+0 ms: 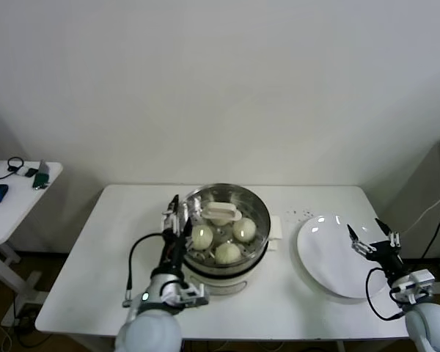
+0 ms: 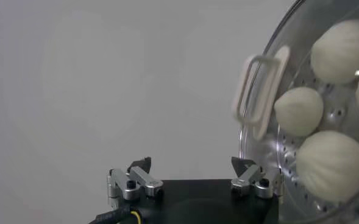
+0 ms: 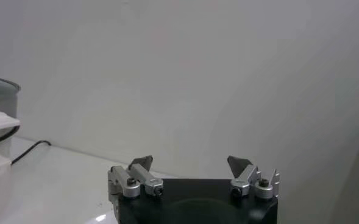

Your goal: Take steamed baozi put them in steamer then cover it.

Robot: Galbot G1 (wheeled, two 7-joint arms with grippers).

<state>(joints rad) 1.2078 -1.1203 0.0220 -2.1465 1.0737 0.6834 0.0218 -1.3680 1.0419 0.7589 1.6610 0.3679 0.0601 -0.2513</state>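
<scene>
Shiny round steel steamer [image 1: 227,235] at table centre, clear glass cover [image 1: 221,213] w/ cream handle on; pleated cream-white domed baozi [image 1: 202,237] inside. Left gripper [image 1: 177,213] open beside it, right gripper [image 1: 374,236] open over white plate [image 1: 330,260]

The steamer [image 1: 227,227] stands on the bench [image 1: 81,286], immediately right of the left pincer [image 1: 177,216], which hangs in the air above its left side. The cover [image 1: 224,214] lies on top of the steamer, and the steamed baozi [image 1: 229,253] rest inside on the tray beneath it, all to the right of the left pincer. A plate [image 1: 330,257] lies on the bench right of the steamer, just left of the right pincer [image 1: 374,238], which hangs at the plate's right edge. The steamer sits between the two pincers. A side table [image 1: 15,205] stands well left of the left pincer, apart from the bench.
</scene>
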